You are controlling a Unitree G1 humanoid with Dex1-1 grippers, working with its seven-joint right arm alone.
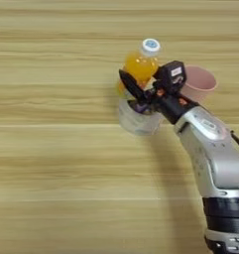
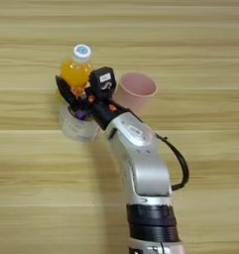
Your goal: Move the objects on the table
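My black two-fingered gripper (image 1: 147, 93) pinches the small orange juice bottle (image 1: 140, 64) above the squat clear plastic tub (image 1: 137, 118), beside a pink cup (image 1: 199, 82), toward the light wood-grain table's (image 1: 51, 163) far edge.

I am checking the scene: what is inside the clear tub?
Inside the clear tub something purple shows near the gripper. The black jaws cover the rest of it.
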